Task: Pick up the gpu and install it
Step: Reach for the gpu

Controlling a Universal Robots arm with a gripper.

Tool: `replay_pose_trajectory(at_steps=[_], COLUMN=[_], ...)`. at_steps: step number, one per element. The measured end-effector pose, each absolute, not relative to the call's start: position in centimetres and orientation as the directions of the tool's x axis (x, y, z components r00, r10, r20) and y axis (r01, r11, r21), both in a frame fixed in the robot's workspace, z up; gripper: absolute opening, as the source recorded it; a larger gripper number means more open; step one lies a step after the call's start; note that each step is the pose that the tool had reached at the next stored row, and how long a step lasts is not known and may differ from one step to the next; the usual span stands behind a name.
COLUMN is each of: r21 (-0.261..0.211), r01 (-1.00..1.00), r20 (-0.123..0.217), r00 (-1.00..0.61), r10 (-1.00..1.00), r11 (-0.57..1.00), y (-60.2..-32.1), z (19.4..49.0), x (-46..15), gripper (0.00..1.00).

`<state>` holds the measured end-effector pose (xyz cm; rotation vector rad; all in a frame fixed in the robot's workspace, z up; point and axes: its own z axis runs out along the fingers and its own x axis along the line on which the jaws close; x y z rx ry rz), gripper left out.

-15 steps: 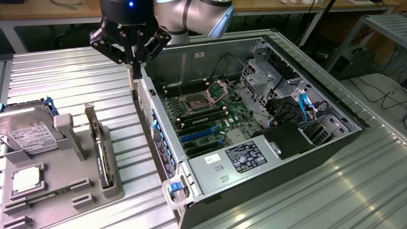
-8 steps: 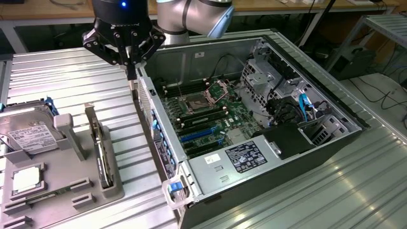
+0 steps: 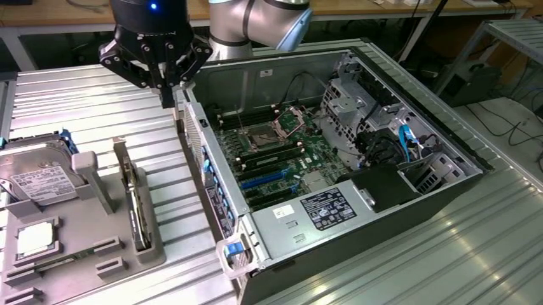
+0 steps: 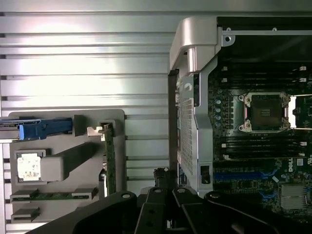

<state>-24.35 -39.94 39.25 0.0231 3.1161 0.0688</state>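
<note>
The gpu (image 3: 136,203) stands on edge in a slot of the grey holder (image 3: 161,251), at the exterior view's left. In the wrist view the gpu (image 4: 109,161) shows edge-on as a thin green strip. My gripper (image 3: 172,101) hangs shut and empty above the metal table, between the holder's far end and the case's rear corner. It is well above the card and touches nothing. In the wrist view the gripper (image 4: 165,178) sits over the gap between holder and case. The open computer case (image 3: 424,127) shows its motherboard with blue expansion slots (image 3: 264,181).
In the same holder are a silver hard drive (image 3: 34,175) with a white label and a small square processor chip (image 3: 35,236). The case's rear wall (image 3: 208,171) rises right beside the holder. Cables and drive cages (image 3: 373,121) fill the case's far side.
</note>
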Motion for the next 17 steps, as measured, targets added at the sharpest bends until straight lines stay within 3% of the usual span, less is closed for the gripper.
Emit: replay_pose_trajectory(at_steps=[17], r21=[0.044], r01=[0.013], r20=[-0.024], r00=[-1.0], r10=[0.014], r11=[0.999], y=[-41.1], z=[39.2], x=[-26.6], gripper=[0.11])
